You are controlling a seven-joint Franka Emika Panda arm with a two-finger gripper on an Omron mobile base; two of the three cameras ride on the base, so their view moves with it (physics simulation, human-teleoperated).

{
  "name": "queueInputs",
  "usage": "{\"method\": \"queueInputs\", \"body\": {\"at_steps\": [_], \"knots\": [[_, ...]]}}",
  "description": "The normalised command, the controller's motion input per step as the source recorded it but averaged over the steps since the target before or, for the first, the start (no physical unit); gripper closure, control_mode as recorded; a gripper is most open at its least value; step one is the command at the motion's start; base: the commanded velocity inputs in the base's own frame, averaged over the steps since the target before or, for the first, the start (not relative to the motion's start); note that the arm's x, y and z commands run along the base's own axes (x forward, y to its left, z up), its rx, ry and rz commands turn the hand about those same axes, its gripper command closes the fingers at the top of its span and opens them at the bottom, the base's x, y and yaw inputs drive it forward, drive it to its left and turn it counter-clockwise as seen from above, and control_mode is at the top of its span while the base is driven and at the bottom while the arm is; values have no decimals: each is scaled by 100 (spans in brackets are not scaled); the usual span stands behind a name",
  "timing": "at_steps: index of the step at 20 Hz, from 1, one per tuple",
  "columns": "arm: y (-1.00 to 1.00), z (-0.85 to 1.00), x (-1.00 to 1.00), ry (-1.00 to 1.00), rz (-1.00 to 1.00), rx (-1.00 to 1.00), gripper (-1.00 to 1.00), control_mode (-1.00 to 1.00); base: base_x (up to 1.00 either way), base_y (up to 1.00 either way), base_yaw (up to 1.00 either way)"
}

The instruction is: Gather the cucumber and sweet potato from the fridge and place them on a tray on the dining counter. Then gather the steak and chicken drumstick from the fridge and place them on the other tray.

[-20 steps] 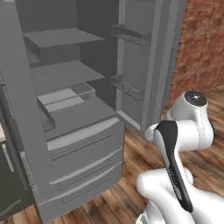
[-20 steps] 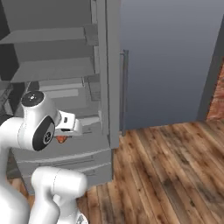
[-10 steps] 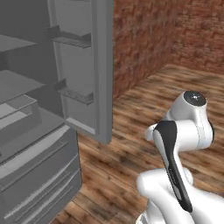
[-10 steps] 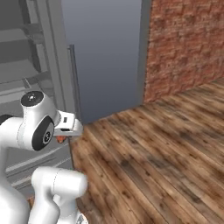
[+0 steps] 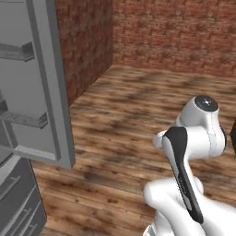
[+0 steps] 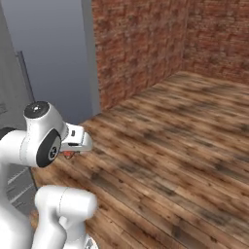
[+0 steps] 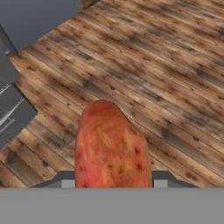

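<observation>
Claw is gripping the sweet potato: in the hand view the orange-brown tuber is sitting between the finger tips and pointing out over the wood floor. In the right base view a bit of orange is peeking out under the claw, low in front of the arm. Open fridge door is standing at the left of the left base view, shelves showing on its inner face, fridge drawers below it. Brick wall is running behind the floor.
</observation>
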Motion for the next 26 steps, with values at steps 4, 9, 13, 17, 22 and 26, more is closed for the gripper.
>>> {"method": "queueInputs", "body": {"at_steps": [4,9,13,17,22,26], "knots": [[0,0,0,0,0,0,100,100,9,-23,-46],[0,0,0,0,0,0,100,100,50,-1,-30],[0,0,0,0,0,0,100,100,74,-6,-24],[0,0,0,0,0,0,100,100,81,-13,-22],[0,0,0,0,0,0,100,100,82,-14,-22],[0,0,0,0,0,0,100,100,83,-13,-23]]}}
